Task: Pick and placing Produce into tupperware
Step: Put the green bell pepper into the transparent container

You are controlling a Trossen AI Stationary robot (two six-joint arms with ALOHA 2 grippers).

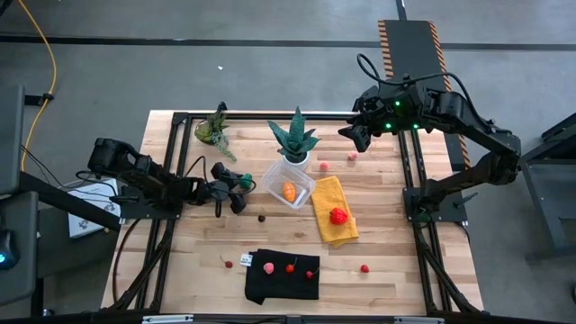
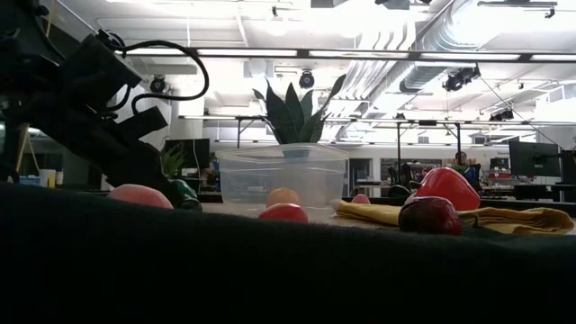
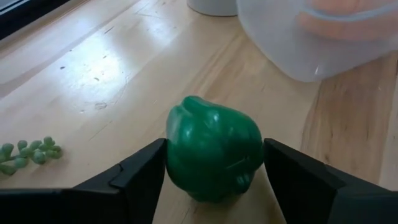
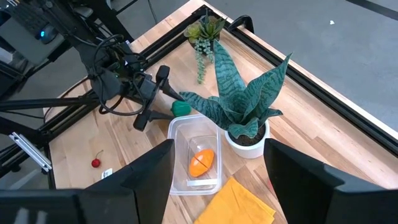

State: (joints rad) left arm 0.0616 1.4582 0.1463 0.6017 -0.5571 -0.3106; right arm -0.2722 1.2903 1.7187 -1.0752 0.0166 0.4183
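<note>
High view, left gripper (image 1: 241, 183) part open around green pepper (image 3: 213, 148) beside tupperware (image 1: 289, 184), potted plant (image 1: 295, 138) just behind, right gripper (image 1: 359, 133) apparently open above table (image 1: 393, 236).

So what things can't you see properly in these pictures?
- Low view: the dark cloth fills the front and hides the table; the tupperware base is cut off.
- Left wrist view: the left gripper flanks the green pepper; contact is unclear.
- High view: the small red bits near the black cloth are too tiny to name.
</note>
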